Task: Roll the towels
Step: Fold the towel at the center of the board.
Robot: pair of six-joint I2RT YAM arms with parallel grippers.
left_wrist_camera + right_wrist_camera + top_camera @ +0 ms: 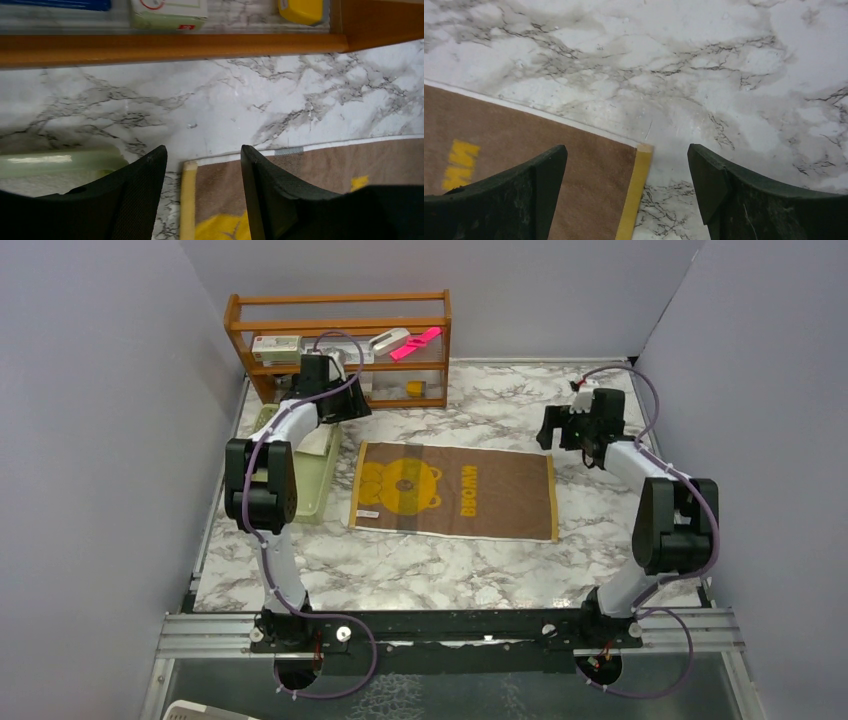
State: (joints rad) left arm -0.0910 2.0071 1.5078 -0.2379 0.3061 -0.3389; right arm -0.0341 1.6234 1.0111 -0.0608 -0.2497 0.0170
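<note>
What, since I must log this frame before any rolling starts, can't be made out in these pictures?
- Basket contents: top view, the left arm covers most of them.
- Shelf item labels: top view, too small to read.
- Towel bear print: left wrist view, cut off by the bottom edge and the open left gripper.
- Towel lettering: right wrist view, partly behind the open right gripper.

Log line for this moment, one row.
brown bear towel: flat, unrolled | left gripper: open, over far-left corner | right gripper: open, over far-right corner
</note>
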